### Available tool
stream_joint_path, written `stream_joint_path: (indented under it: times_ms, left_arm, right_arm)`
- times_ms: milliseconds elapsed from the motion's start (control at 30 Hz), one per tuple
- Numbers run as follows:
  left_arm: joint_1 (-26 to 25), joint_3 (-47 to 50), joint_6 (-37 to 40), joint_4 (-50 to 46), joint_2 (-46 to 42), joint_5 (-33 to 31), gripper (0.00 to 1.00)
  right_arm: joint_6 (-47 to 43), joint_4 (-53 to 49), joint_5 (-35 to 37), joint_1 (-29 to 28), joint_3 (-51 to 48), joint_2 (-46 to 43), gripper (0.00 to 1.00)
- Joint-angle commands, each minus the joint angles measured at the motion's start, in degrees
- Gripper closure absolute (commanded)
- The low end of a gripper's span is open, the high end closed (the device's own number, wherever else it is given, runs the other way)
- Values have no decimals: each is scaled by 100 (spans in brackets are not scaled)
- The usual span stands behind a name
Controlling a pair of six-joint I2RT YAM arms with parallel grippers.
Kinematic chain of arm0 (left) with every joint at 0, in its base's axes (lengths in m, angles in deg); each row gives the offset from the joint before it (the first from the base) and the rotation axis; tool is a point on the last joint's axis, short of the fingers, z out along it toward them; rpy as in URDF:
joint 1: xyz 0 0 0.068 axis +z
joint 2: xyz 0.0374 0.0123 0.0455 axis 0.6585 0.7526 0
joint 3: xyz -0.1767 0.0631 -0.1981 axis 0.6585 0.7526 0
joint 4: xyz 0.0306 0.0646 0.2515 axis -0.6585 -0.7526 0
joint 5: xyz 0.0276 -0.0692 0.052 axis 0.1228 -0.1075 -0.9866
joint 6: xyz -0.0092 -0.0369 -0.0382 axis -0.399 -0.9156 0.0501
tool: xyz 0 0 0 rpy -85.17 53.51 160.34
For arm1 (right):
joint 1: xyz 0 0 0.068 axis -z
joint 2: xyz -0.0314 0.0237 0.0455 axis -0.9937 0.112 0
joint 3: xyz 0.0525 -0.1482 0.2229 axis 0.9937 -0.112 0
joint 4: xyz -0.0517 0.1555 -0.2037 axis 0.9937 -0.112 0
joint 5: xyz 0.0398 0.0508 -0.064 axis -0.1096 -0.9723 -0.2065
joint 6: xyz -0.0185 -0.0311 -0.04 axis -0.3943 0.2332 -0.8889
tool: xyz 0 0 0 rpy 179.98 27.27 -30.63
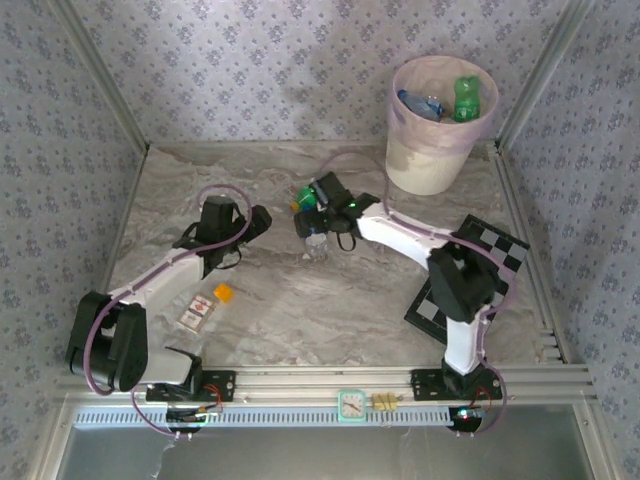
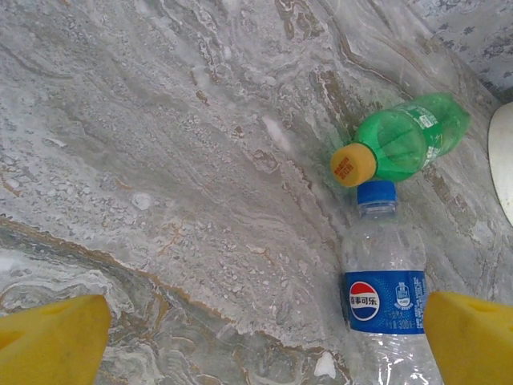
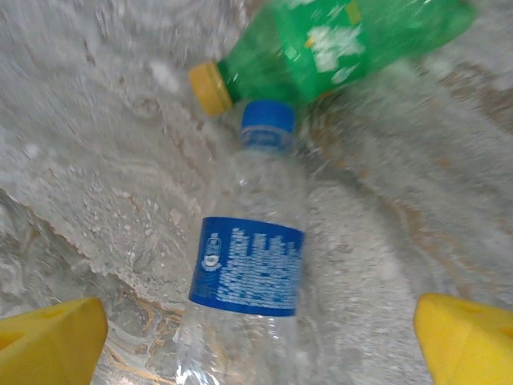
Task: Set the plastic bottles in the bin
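Seen from above, the bin point(image 1: 440, 125) is standing at about 1 o'clock on the counter point(image 1: 300, 310), close to the back wall, and its pink liner is hanging folded over the rim. Two plastic bottles are already lying inside it: a green bottle in the bin point(image 1: 466, 98) at 2 o'clock of the opening, and a blue-labelled bottle in the bin point(image 1: 420, 104) at 8 o'clock.

Two more are lying near the middle of the counter, a little toward 12 o'clock, under the head of the right arm point(image 1: 400, 235). In the right wrist view, which is somewhat blurred, the clear bottle with a blue cap point(image 3: 252, 273) is lying lengthwise with its cap pointing to 12 o'clock. The green bottle with a yellow cap point(image 3: 345, 40) is lying across it at 12 to 1 o'clock, and the two caps are just beside each other. The right fingers point(image 3: 52, 341) are standing wide apart at 7 and 5 o'clock, with the clear bottle between them and touching neither.

The left fingers point(image 2: 52, 341) are also standing wide apart and are gripping nothing. Between them there is mostly bare counter, and the same two bottles are lying at 2 to 5 o'clock of that view.

A red-and-white packet point(image 1: 200, 310) and a small orange piece point(image 1: 223, 293) are lying at 8 o'clock on the counter.
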Motion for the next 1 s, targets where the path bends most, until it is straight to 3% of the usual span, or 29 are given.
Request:
stream_joint_path:
  times_ms: [0, 300, 967]
  left_arm:
    - [59, -123, -56, -157, -233, -29, 0]
    - [116, 166, -136, -178, -563, -117, 0]
    - [120, 211, -250, -87, -540, -95, 0]
  right_arm:
    - [-9, -753, 543, -290, 574, 443, 0]
    - [125, -1305, 1062, -527, 1125, 1249, 1]
    - [128, -1152, 930, -488, 1028, 1385, 34]
